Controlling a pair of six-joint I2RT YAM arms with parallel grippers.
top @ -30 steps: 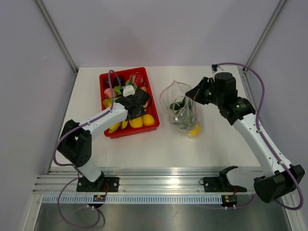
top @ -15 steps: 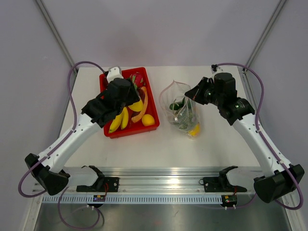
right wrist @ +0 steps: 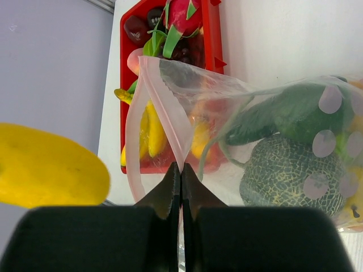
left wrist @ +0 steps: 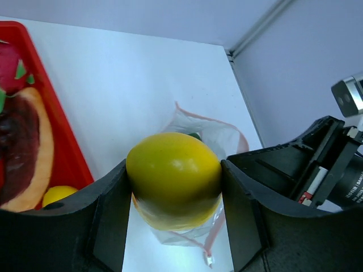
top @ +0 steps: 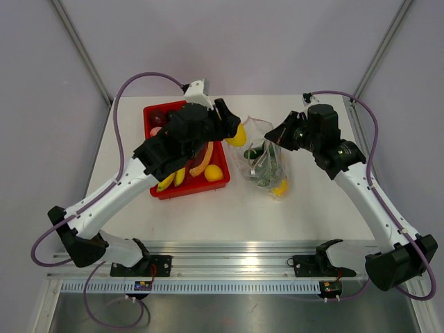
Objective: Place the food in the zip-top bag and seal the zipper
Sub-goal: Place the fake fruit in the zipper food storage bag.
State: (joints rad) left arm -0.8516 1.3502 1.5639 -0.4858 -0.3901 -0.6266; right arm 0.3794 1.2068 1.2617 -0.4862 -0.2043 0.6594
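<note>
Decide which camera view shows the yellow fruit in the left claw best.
Left wrist: the yellow fruit fills the centre, gripped in the left claw. The top view shows only a small yellow patch near the zip-top bag; the right wrist, a blurred yellow edge.

Tray [top: 189, 191] left of bag [top: 265, 165], melon [right wrist: 283, 170] inside bag, lemon [left wrist: 173, 177] in left pincer [left wrist: 173, 187] between them

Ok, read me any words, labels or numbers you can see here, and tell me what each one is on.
Nothing legible.
White print on the right arm's black housing: too blurred to read.
Small tags on the front rail: too small to read.
Red tray, zip-top bag: no text shows.
</note>
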